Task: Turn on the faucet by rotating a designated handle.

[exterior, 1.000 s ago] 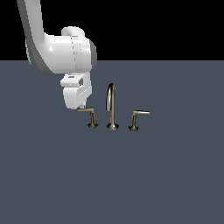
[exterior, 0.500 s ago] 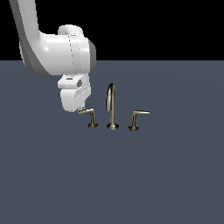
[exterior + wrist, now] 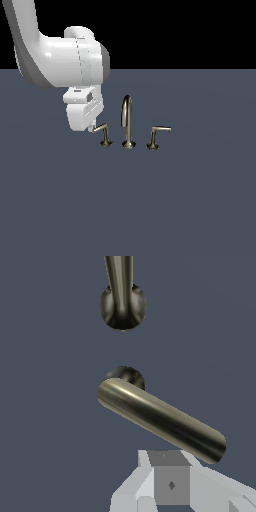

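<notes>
The end effector (image 3: 91,127) touches the lever handle (image 3: 102,131) tip left of the centre; its opening I cannot tell. Push sideways, steadily.

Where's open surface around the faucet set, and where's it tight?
Free: the surface in front of all three posts, and the stretch on the exterior view's right of the right-pointing lever. Tight: gaps flanking the spout, and the handle, with the end effector at its arm's tip.

White glossy arm (image 3: 60,50), rounded links, grey joint bands; boxy white tool (image 3: 91,128), grey faceted fingers (image 3: 170,483).
</notes>
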You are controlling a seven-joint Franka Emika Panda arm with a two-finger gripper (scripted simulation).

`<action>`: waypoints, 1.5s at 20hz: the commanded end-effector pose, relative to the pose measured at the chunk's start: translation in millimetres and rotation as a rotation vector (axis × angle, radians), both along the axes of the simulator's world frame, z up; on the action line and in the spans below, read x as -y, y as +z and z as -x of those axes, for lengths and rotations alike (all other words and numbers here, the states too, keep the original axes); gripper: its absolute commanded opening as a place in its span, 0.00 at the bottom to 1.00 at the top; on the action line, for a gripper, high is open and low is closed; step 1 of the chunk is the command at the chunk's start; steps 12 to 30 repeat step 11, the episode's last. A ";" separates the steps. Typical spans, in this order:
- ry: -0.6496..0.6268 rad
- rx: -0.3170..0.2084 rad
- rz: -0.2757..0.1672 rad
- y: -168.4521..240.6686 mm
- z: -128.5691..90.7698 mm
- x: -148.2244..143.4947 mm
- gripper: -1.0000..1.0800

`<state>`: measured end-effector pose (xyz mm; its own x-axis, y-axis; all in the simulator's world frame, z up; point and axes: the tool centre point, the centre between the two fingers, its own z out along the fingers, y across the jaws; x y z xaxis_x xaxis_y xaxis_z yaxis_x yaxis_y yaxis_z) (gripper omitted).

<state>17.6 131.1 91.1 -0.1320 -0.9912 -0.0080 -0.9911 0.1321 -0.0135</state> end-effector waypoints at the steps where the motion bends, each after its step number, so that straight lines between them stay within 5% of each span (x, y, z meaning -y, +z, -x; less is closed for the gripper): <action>1: -0.003 -0.005 0.003 -0.1 7.0 8.6 0.00; 10: 0.001 -0.013 0.006 -0.1 31.5 30.2 0.00; 30: 0.001 -0.013 0.006 -0.1 31.5 30.2 0.00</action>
